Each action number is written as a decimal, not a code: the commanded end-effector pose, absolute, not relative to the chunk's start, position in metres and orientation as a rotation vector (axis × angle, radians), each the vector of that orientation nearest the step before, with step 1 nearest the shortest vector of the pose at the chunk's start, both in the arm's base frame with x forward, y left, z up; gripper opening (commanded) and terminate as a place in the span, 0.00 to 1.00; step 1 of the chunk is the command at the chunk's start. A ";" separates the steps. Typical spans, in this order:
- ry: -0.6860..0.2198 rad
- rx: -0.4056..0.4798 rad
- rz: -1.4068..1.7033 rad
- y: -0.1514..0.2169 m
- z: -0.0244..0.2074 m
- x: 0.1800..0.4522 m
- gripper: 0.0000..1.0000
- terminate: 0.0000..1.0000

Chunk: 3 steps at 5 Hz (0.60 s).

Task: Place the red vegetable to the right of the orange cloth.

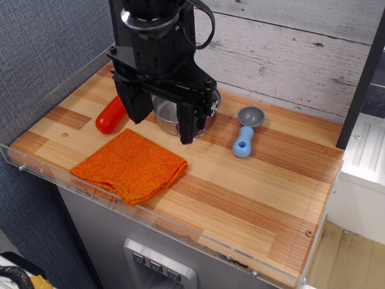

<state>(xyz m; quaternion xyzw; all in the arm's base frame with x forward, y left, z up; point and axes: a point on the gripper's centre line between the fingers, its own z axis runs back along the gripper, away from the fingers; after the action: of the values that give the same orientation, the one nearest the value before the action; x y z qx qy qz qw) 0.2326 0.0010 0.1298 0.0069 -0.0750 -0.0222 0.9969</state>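
Red vegetable lies just left of the open gripper

Red vegetable: glossy, smooth, rounded end visible; lies on counter at back left, upper part hidden behind the end effector. Orange cloth: knitted, folded, roughly square, flat, corner toward front edge. Vegetable just behind cloth's back-left corner, apparently not touching.

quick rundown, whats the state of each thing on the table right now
red vegetable: lying on the table behind the cloth, partly hidden by the gripper, not held
orange cloth: folded, flat, near the front edge
steel pot: upright, mostly hidden
blue scoop: lying flat, apart from the pot
gripper: jaws open, holding nothing
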 end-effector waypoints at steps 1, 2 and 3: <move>-0.150 0.014 -0.044 0.001 0.130 0.233 1.00 0.00; -0.135 0.037 -0.034 0.027 0.116 0.235 1.00 0.00; -0.151 0.064 -0.018 0.051 0.105 0.238 1.00 0.00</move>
<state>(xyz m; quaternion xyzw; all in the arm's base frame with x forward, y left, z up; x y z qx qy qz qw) 0.2369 0.0506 0.0982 0.0305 -0.0629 -0.0062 0.9975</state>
